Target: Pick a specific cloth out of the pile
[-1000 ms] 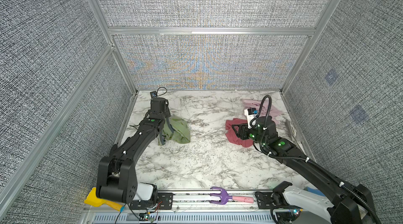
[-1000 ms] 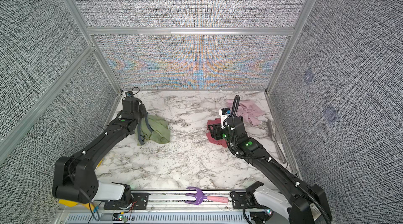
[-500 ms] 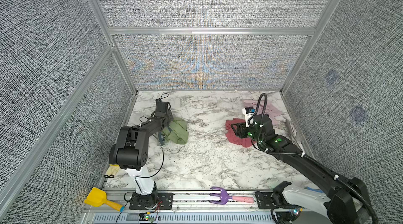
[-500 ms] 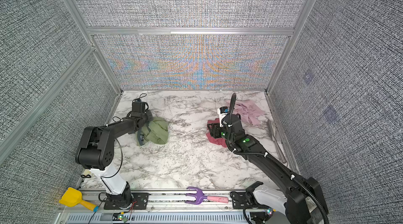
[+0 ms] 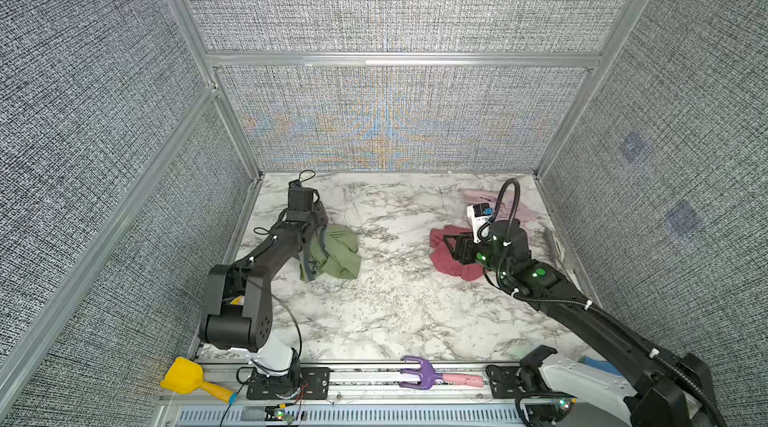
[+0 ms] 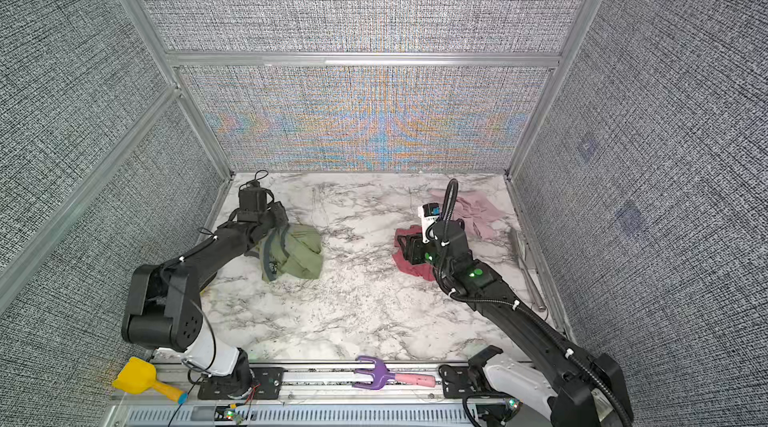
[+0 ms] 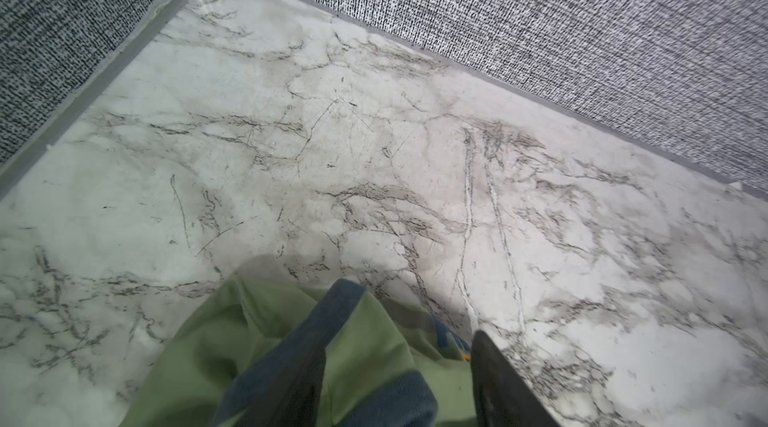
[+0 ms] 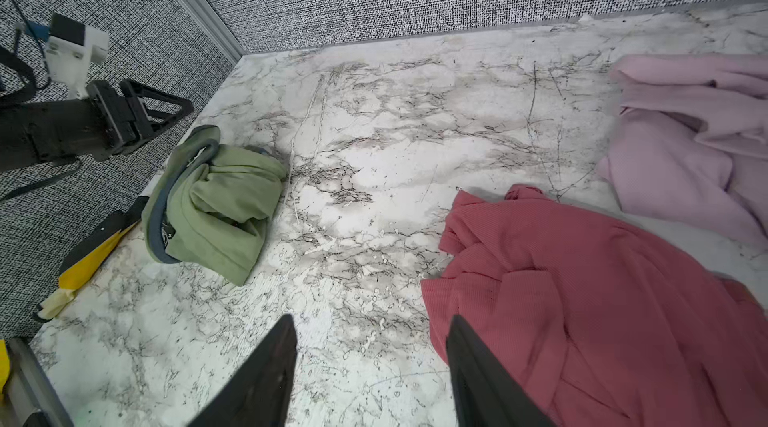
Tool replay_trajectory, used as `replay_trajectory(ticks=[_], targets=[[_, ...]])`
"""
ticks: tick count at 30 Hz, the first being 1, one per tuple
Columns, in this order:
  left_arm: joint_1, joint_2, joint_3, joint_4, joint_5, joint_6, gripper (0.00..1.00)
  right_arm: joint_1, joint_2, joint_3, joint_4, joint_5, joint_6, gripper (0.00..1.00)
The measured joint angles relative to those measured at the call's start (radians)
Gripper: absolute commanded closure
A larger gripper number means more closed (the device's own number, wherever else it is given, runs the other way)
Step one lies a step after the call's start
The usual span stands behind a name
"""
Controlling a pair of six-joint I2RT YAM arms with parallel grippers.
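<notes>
My left gripper point(image 8: 162, 111) has just let go: its jaws now stand spread over the olive-green cloth point(image 5: 336, 254), which lies slumped on the marble table point(image 5: 395, 300), well apart from the rose-red cloth point(image 5: 444, 263) and pale pink cloth point(image 6: 484, 215). My right gripper point(image 8: 372, 321) stays spread and empty. The pick is still under way.

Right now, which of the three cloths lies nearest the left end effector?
The olive-green cloth with grey-blue trim, just below the left end effector. The rose-red cloth and the pale pink cloth lie far over on the right.
</notes>
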Motion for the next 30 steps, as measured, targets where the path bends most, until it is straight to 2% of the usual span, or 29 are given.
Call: replay_trajectory(ticks=[4, 6, 9, 14, 18, 21, 30], targets=[[-0.021, -0.137, -0.043, -0.051, 0.017, 0.005, 0.36, 0.000, -0.042, -0.024, -0.009, 0.000, 0.001, 0.40], [-0.061, -0.206, -0.070, -0.086, 0.010, 0.007, 0.36, 0.000, -0.056, -0.035, -0.013, 0.000, 0.001, 0.40], [-0.177, -0.292, -0.113, -0.120, -0.040, 0.025, 0.37, 0.000, -0.069, -0.045, -0.013, 0.002, 0.004, 0.40], [-0.411, -0.360, -0.211, -0.176, -0.099, -0.002, 0.44, -0.002, -0.067, -0.056, -0.011, 0.003, 0.012, 0.40], [-0.540, -0.357, -0.269, -0.220, -0.145, -0.054, 0.46, -0.002, -0.056, -0.055, -0.005, -0.005, 0.017, 0.40], [-0.590, -0.313, -0.296, -0.240, -0.168, -0.086, 0.46, -0.002, -0.054, -0.053, -0.005, -0.016, 0.019, 0.40], [-0.626, -0.168, -0.324, -0.238, -0.244, -0.153, 0.45, -0.001, -0.089, -0.061, -0.010, -0.018, 0.023, 0.40]])
